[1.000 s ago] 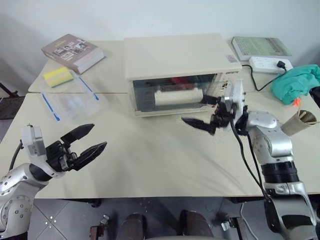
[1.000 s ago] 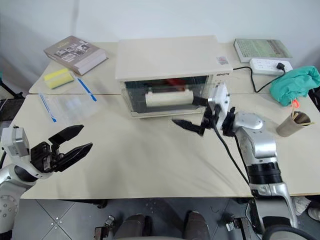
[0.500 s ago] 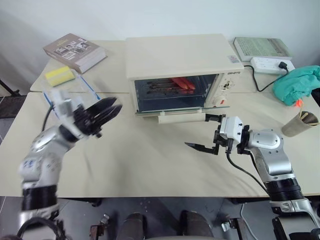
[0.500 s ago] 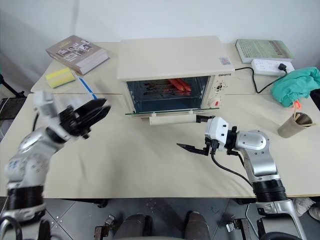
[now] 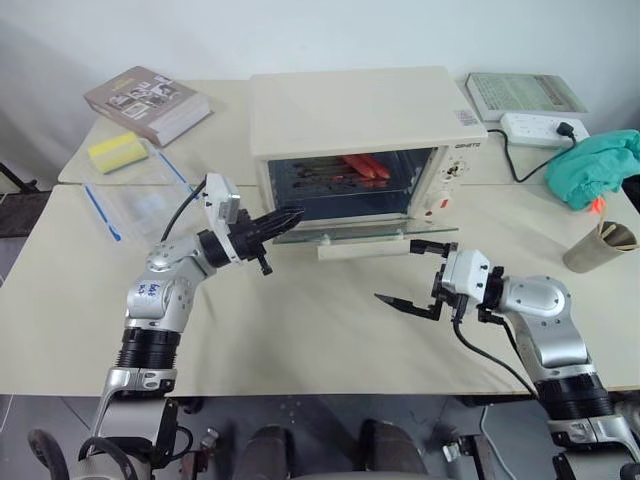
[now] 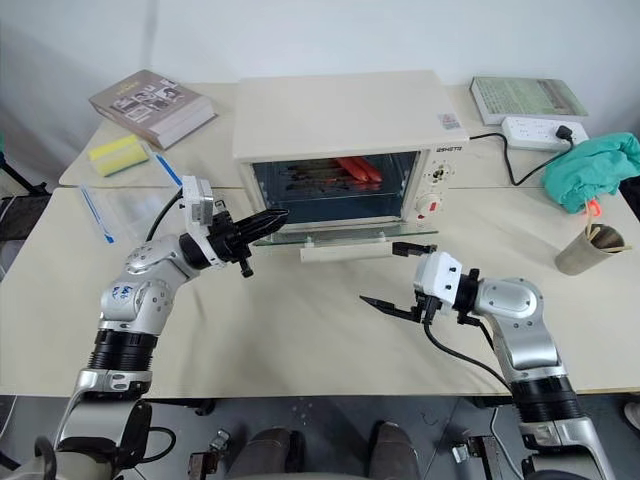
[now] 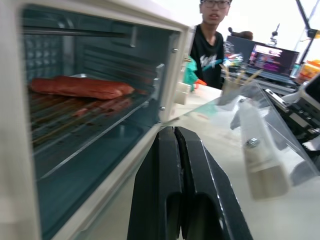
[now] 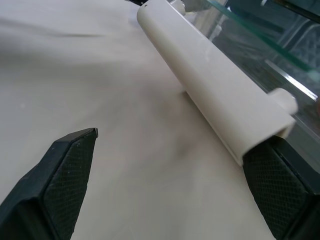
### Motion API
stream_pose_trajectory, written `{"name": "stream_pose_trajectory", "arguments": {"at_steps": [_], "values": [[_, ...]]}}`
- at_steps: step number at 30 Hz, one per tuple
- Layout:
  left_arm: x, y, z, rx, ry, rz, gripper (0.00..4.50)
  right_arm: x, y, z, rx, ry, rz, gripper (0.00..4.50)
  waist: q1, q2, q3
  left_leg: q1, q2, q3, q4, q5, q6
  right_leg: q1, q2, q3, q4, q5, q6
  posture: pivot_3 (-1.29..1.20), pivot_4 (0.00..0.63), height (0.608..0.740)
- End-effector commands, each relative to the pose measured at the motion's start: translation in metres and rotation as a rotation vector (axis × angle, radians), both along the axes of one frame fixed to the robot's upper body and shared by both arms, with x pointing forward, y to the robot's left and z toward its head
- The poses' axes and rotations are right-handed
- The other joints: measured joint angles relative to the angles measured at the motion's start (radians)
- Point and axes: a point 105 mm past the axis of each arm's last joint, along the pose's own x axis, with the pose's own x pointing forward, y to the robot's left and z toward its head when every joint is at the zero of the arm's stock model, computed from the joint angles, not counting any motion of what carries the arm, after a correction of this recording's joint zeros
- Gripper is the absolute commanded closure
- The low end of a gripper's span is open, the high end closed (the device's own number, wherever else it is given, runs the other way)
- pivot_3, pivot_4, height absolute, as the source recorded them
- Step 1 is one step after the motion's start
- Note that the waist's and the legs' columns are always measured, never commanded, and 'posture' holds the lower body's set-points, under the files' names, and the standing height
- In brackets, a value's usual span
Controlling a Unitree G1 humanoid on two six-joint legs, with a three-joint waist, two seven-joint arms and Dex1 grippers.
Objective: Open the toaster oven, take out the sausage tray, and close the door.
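Silvery ribbed metal shows inside the toaster oven [image 5: 360,140]: the sausage tray [image 7: 75,117] sits on the rack with its red sausages toward the back, its long side running across the opening. The toaster oven stands at the worktop's [image 5: 300,330] far edge, near the middle. The door [image 5: 360,232] is dropped partway, its cream bar handle toward the near edge.

The left hand [image 5: 290,216], fingers pressed together and holding nothing, points in at the opening's left corner, just above the glass. The right hand [image 5: 412,273], fingers spread wide and empty, hangs in front of the handle's right end, outside the door.

The left hand looks nearer the tray, which lies straight ahead of it and deeper in. It would have to part its fingers first, I'd say.
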Motion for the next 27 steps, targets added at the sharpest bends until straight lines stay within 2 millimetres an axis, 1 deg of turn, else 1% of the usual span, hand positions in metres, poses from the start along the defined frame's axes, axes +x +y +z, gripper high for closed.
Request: {"name": "stream_pose_trajectory", "arguments": {"at_steps": [1,3,6,8,11,12,15,16,18,19,21,22,23,24,26,27], "values": [[-0.011,-0.002,-0.019,0.088,0.011,-0.047,4.47,-0.017,-0.041,-0.003,0.01,-0.006,-0.167,0.0,0.016,0.0,0.0,0.001,0.0,0.0,0.0,0.0,0.0,0.0,0.0,0.0,0.0,0.0,0.0,0.0,0.15,0.74],[-0.014,-0.003,-0.029,0.123,0.017,-0.057,4.47,-0.031,-0.063,-0.013,0.002,0.026,-0.251,0.0,0.019,0.0,0.0,0.001,0.0,0.0,-0.002,0.0,0.0,0.001,0.0,0.0,-0.002,0.0,0.0,0.0,0.15,0.74],[-0.017,-0.004,-0.041,0.158,0.031,-0.056,4.47,-0.049,-0.089,-0.019,-0.019,0.043,-0.363,0.0,0.019,0.0,0.0,0.0,0.0,0.001,-0.001,0.0,0.001,0.001,0.0,0.0,-0.004,0.0,0.0,0.0,0.15,0.74],[-0.018,-0.005,-0.046,0.164,0.034,-0.053,4.47,-0.052,-0.095,-0.015,-0.027,0.02,-0.398,0.0,0.018,0.0,0.0,0.0,0.0,0.003,0.0,0.0,0.001,0.001,0.0,0.001,-0.005,0.0,0.0,0.0,0.15,0.74],[-0.018,-0.005,-0.051,0.171,0.04,-0.048,4.47,-0.051,-0.096,-0.007,-0.016,-0.02,-0.422,0.0,0.008,0.0,0.0,0.003,0.0,0.005,0.001,0.001,0.002,0.002,0.0,0.004,-0.002,0.001,-0.001,0.0,0.15,0.74],[-0.018,-0.004,-0.054,0.173,0.046,-0.041,4.47,-0.045,-0.091,0.002,-0.005,-0.069,-0.429,0.0,0.007,0.0,0.0,0.004,0.0,0.005,0.001,0.001,0.002,0.002,0.0,0.005,-0.001,0.001,-0.001,0.0,0.15,0.74],[-0.024,0.005,-0.063,0.183,0.041,-0.036,4.47,-0.02,-0.063,0.033,0.018,-0.227,-0.426,0.0,-0.012,0.0,0.0,0.005,0.001,0.006,0.001,0.001,0.001,0.001,0.0,0.007,0.001,0.001,-0.001,0.0,0.15,0.74],[-0.026,0.009,-0.062,0.171,0.029,-0.038,4.47,-0.011,-0.056,0.038,0.014,-0.26,-0.449,0.0,-0.012,0.0,0.0,0.005,0.001,0.007,0.001,0.001,0.001,0.0,0.0,0.007,0.002,0.001,-0.001,0.0,0.15,0.74],[-0.033,0.018,-0.058,0.134,0.022,-0.042,4.47,0.006,-0.042,0.043,-0.032,-0.3,-0.501,0.0,-0.01,0.0,0.0,0.004,0.002,0.006,0.001,0.002,0.0,-0.001,0.001,0.006,0.003,0.001,-0.002,0.0,0.15,0.74],[-0.036,0.022,-0.055,0.122,0.0,-0.038,4.47,0.01,-0.032,0.044,-0.052,-0.303,-0.475,0.0,-0.009,0.0,0.0,0.004,0.002,0.006,0.001,0.002,0.0,-0.002,0.001,0.006,0.003,0.001,-0.002,0.0,0.15,0.74],[-0.044,0.035,-0.045,0.072,-0.045,-0.006,4.1,0.02,-0.004,0.05,-0.082,-0.362,-0.393,0.0,-0.009,0.0,0.0,0.002,0.002,0.006,0.001,0.002,0.0,-0.003,0.001,0.006,0.003,0.001,-0.002,0.0,0.15,0.74],[-0.046,0.04,-0.042,0.059,-0.063,0.012,3.93,0.023,0.004,0.052,-0.088,-0.382,-0.375,0.0,-0.01,0.0,0.0,0.001,0.002,0.006,0.001,0.002,0.0,-0.004,0.0,0.006,0.003,0.001,-0.002,0.0,0.15,0.74],[-0.047,0.042,-0.041,0.051,-0.071,0.022,3.62,0.025,0.008,0.053,-0.093,-0.394,-0.371,0.0,-0.005,0.0,0.0,0.001,0.002,0.006,0.001,0.001,0.001,-0.005,0.0,0.006,0.003,0.001,-0.002,0.0,0.15,0.74],[-0.05,0.05,-0.039,0.047,-0.068,0.051,3.31,0.032,0.018,0.056,-0.105,-0.429,-0.361,0.0,-0.003,0.0,0.0,0.0,0.001,0.005,0.001,0.001,0.001,-0.004,0.0,0.005,0.003,0.001,-0.002,0.0,0.15,0.74],[-0.064,0.07,-0.038,0.04,-0.027,0.102,2.72,0.045,0.047,0.063,-0.112,-0.519,-0.332,0.0,-0.011,-0.001,0.0,0.0,0.001,0.004,0.002,0.001,0.001,-0.004,0.0,0.004,0.003,0.001,-0.002,0.0,0.15,0.74],[-0.072,0.078,-0.039,0.036,0.001,0.123,2.41,0.052,0.061,0.064,-0.143,-0.566,-0.32,0.0,-0.02,-0.001,0.0,0.0,0.002,0.005,0.002,0.001,0.001,-0.004,0.0,0.005,0.003,0.001,-0.002,0.0,0.15,0.74]]}}
